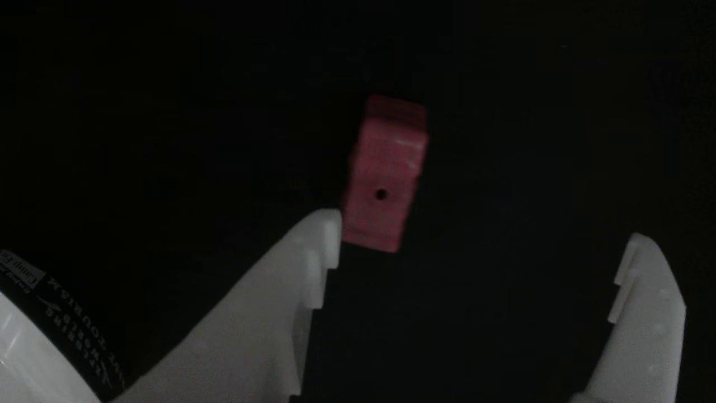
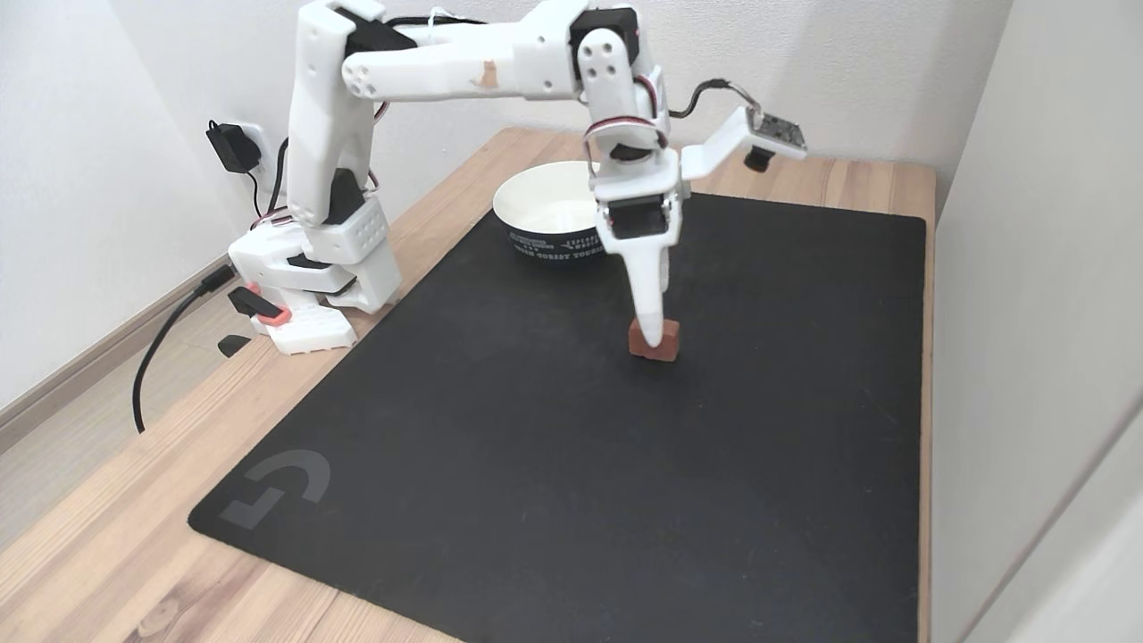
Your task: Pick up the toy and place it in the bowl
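Observation:
The toy is a small red-pink block with one tiny dark hole, lying on the black mat. In the other view my white gripper is part open. Its left fingertip is right at the toy's near corner and the right finger stands far off to the right. From the fixed view the gripper points straight down, its tip low in front of the toy. The bowl, white inside with a dark printed band, stands behind the gripper at the mat's far edge; its wall also shows.
A black mat covers most of the wooden table. The arm's base sits at the left with cables running to a wall socket. A white wall closes the right side.

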`<state>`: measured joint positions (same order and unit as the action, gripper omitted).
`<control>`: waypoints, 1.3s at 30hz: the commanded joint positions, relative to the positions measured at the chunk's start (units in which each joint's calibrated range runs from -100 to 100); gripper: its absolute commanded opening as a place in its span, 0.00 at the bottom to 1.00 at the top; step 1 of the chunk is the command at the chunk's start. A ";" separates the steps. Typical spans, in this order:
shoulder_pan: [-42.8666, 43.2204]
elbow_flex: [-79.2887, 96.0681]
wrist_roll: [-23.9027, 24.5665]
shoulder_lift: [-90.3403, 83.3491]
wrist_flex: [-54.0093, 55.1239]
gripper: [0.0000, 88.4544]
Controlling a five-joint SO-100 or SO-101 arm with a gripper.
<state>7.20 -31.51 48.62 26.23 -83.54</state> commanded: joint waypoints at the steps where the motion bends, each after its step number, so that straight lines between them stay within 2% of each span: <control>1: 0.54 -1.80 0.12 -0.26 -0.54 0.39; 6: 1.96 -1.80 1.59 -0.26 -1.39 0.39; 32: 2.88 -2.07 1.69 5.66 -0.88 0.39; 35: 2.96 -2.43 3.46 8.49 -0.88 0.39; 39: 2.80 -2.52 3.52 10.91 1.57 0.36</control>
<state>10.28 -31.60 51.81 36.72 -84.47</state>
